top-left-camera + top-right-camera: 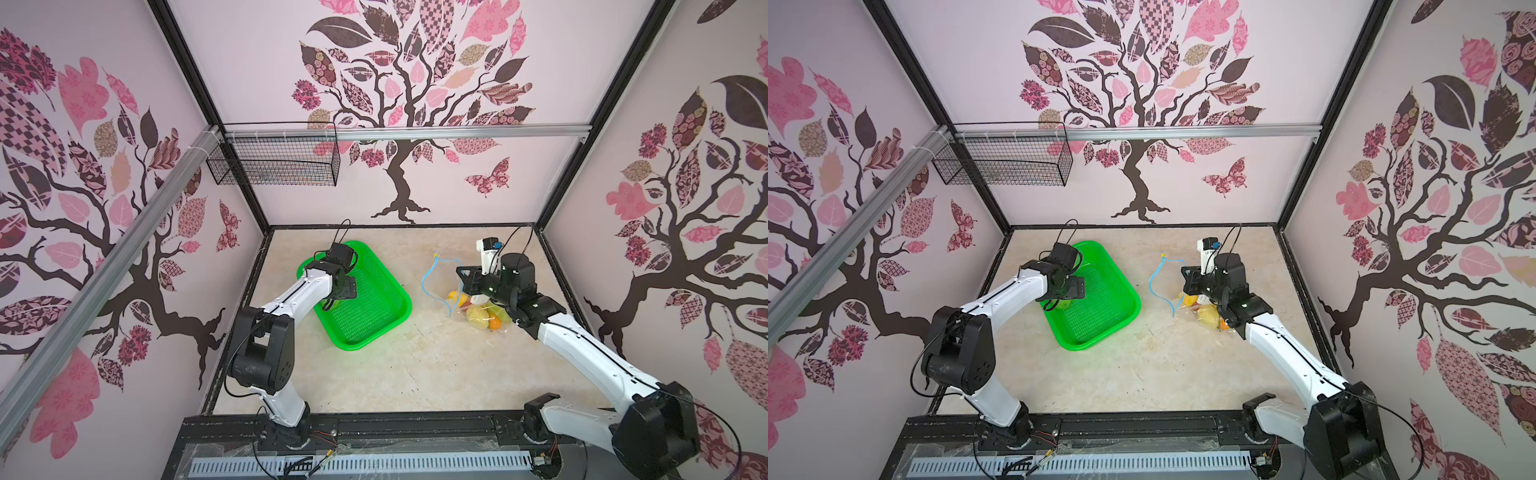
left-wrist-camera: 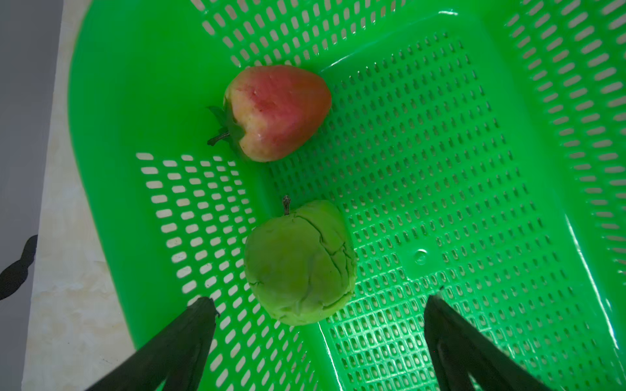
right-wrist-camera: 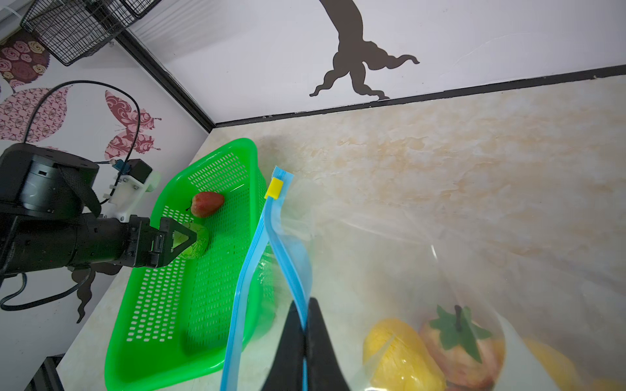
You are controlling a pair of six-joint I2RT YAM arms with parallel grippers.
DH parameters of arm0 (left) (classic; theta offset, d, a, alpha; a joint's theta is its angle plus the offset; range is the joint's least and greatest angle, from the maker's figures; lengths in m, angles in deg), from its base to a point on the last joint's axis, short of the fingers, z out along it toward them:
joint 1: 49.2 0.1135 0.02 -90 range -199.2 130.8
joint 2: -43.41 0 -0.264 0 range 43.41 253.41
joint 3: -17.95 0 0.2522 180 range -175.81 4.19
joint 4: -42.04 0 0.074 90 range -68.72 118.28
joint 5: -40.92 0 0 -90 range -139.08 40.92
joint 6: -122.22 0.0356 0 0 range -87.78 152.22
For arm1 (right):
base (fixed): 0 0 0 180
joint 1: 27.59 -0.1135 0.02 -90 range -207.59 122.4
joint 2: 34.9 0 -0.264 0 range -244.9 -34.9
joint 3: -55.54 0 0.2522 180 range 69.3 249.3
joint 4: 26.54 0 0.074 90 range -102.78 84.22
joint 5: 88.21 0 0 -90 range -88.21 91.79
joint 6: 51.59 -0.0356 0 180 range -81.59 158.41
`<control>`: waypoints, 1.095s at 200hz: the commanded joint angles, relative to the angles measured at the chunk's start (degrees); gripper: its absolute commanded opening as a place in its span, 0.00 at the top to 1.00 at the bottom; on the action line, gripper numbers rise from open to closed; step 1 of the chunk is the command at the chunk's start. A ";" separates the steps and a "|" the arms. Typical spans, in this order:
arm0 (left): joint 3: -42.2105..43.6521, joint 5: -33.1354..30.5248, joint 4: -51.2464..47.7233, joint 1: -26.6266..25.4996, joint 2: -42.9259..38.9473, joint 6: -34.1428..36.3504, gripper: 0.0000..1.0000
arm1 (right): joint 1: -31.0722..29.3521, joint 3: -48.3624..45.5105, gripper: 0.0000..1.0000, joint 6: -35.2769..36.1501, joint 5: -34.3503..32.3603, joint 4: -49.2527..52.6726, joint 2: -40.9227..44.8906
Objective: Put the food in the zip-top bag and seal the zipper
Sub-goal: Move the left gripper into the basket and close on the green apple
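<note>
Lying between the left tool's (image 2: pixel 320 299) spread fingers (image 2: pixel 200 325) is the green pear (image 2: pixel 299 262).

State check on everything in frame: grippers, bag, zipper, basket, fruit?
left gripper: jaws open, at the green fruit, no grip.
right gripper: jaws shut on one strip of the zipper.
zip-top bag: mouth open, fruit inside.
zipper: unsealed, strips apart, slider at the end.
green basket: upright, holds two pieces.
strawberry: loose in basket, on its side.
green fruit: in basket.
lemon: inside bag.
</note>
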 commanded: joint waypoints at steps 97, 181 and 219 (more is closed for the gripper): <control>-7.58 5.68 1.07 -5.30 7.17 1.00 0.01 | 0.12 0.91 1.00 1.21 -1.57 0.62 0.45; -8.67 6.34 2.21 -4.14 9.96 4.78 0.01 | 0.11 0.69 1.00 1.20 -1.67 0.40 0.62; -10.90 9.77 2.16 -3.92 13.04 7.37 0.01 | 0.08 0.69 1.00 1.22 -1.68 0.57 0.80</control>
